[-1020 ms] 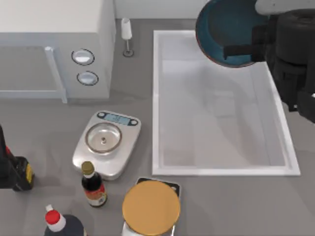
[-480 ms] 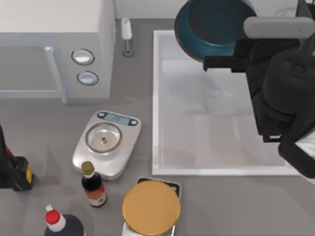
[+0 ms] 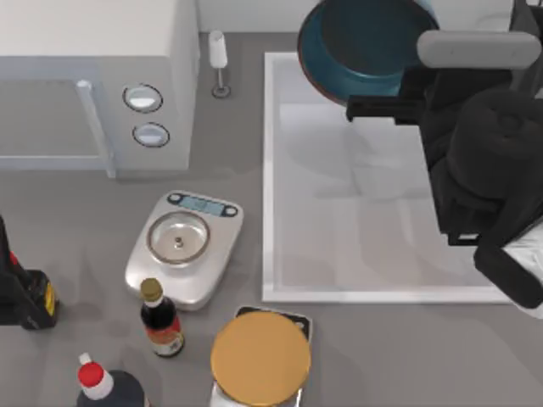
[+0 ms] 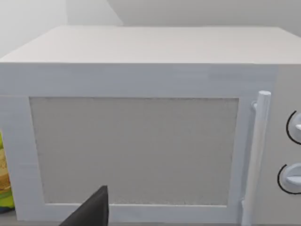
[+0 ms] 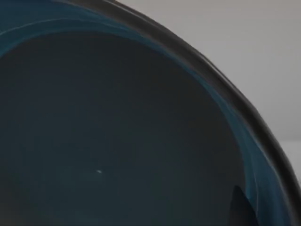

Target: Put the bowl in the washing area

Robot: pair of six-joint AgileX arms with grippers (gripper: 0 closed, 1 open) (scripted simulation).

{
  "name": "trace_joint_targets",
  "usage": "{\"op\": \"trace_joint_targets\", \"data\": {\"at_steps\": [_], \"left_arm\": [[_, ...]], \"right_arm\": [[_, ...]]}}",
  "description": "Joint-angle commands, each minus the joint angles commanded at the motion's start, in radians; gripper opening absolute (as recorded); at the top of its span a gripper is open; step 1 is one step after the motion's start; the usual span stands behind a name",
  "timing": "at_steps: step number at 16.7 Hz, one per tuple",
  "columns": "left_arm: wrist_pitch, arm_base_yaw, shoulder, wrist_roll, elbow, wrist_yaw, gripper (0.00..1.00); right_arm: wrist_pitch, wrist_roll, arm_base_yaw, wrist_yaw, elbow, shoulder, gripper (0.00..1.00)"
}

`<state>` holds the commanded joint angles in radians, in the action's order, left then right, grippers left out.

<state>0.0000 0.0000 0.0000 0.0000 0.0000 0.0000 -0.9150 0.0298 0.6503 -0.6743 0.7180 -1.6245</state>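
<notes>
The deep-blue bowl (image 3: 361, 42) with a dark rim hangs tilted over the far end of the washing area, a big white sink basin (image 3: 270, 170). My right gripper (image 3: 377, 108) is shut on the bowl's near rim, and its black arm reaches in from the right over the basin. The right wrist view looks into the bowl's dark inside (image 5: 108, 141), with the rim (image 5: 225, 89) curving across. My left arm (image 3: 17, 288) is parked at the table's left edge.
A white microwave (image 3: 93, 76) stands at the back left, and a white stemmed object (image 3: 218, 59) rises between it and the sink. In front stand a silver scale (image 3: 182, 248), a dark sauce bottle (image 3: 159, 320), a red-capped bottle (image 3: 97, 381) and a tan-orange disc (image 3: 260, 358).
My right arm has carried the bowl to the left along the sink's far edge and swung further over the basin. In the last half second it has hardly moved.
</notes>
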Motion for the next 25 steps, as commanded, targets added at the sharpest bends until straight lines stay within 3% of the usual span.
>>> {"op": "trace_joint_targets", "data": {"at_steps": [12,20,25], "left_arm": [[0.0,0.0,0.0,0.0,0.0,0.0,1.0],[0.0,0.0,0.0,0.0,0.0,0.0,1.0],[0.0,0.0,0.0,0.0,0.0,0.0,1.0]], "right_arm": [[-0.608,0.001,0.01,-0.005,-0.087,-0.521,0.0],[-0.698,-0.014,-0.001,-0.01,-0.109,-0.607,0.0],[-0.698,-0.014,-0.001,-0.01,-0.109,-0.607,0.38]]}}
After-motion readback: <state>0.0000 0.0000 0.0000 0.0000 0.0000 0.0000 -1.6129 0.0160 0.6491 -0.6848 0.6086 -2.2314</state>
